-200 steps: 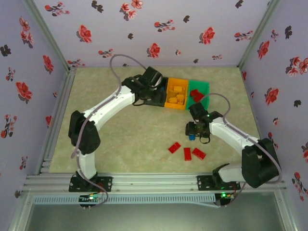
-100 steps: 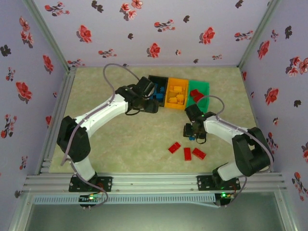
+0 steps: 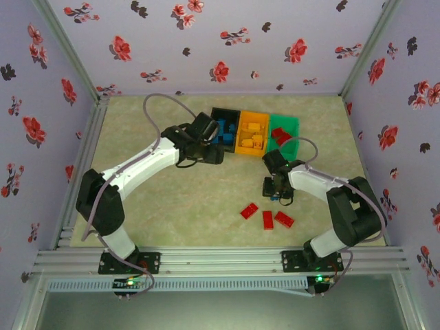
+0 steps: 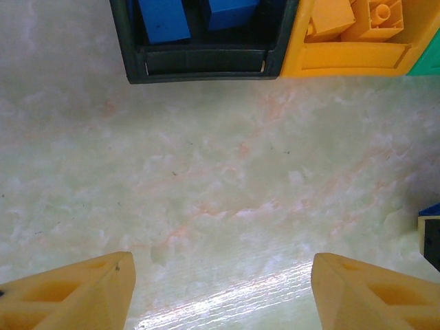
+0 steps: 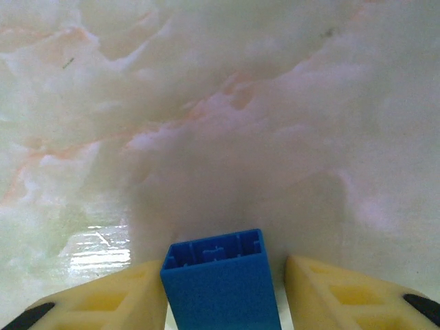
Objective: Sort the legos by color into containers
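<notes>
My right gripper (image 3: pixel 275 191) (image 5: pixel 225 271) is closing on a blue brick (image 3: pixel 274 196) (image 5: pixel 218 292), standing end-on on the table. My left gripper (image 3: pixel 214 155) (image 4: pixel 220 289) is open and holds nothing, just in front of the black bin (image 3: pixel 221 115) (image 4: pixel 206 65). That bin holds blue bricks (image 4: pixel 163 17). The orange bin (image 3: pixel 240 147) (image 4: pixel 344 60) holds orange-yellow bricks (image 3: pixel 254 134) (image 4: pixel 375 17). The green bin (image 3: pixel 292 126) holds red bricks (image 3: pixel 278 135). Three red bricks (image 3: pixel 267 219) lie flat on the table to the near side of the right gripper.
The marbled table top (image 3: pixel 172 199) is walled by flowered purple panels. A metal rail (image 3: pixel 220 261) runs along the near edge with both arm bases. The left arm's cable (image 3: pixel 158 103) arcs over the back left.
The left gripper has pulled back from over the bins toward the near left, uncovering the black bin. The right gripper, now closing on the blue brick, has shifted slightly left.
</notes>
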Robot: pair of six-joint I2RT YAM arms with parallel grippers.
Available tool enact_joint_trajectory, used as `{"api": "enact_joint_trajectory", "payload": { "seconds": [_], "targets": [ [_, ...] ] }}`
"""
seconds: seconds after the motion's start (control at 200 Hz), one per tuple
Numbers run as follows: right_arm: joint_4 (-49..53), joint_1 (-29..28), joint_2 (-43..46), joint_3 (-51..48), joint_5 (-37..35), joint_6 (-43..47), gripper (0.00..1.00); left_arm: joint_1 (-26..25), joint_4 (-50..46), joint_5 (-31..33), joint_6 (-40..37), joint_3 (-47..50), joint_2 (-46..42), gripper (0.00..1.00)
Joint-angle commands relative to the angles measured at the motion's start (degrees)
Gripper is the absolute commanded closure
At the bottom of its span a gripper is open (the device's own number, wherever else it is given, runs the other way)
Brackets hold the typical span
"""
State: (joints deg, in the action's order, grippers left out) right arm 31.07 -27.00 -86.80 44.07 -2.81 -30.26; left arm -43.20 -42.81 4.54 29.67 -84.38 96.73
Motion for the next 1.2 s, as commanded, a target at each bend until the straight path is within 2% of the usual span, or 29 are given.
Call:
{"api": "enact_joint_trajectory", "payload": {
  "seconds": [0.0, 0.475, 0.72, 1.02, 1.195],
  "targets": [
    [-1.4, -0.5, -1.6, 0.0, 1.2, -0.5, 0.54, 0.3, 0.1, 1.7, 1.0, 1.2, -2.3, 0.31],
    [0.1, -0.9, -2.2, 1.8, 0.8, 0.2, 0.67, 0.4, -1.1, 3.2, 0.6, 1.9, -3.2, 0.32],
    [2.9, -1.6, -0.6, 5.3, 0.6, 1.2, 0.7, 0.4, -2.2, 4.2, 0.9, 1.8, -3.9, 0.32],
    [7.0, -1.6, 0.6, 18.5, 1.8, 4.1, 0.71, 0.4, -3.2, 4.8, 2.7, 5.2, -7.2, 0.32],
    [8.7, -1.7, -3.0, 29.9, 3.2, 6.2, 0.72, 0.4, -3.4, 4.8, 4.0, 7.3, -8.8, 0.32]
  ]
}}
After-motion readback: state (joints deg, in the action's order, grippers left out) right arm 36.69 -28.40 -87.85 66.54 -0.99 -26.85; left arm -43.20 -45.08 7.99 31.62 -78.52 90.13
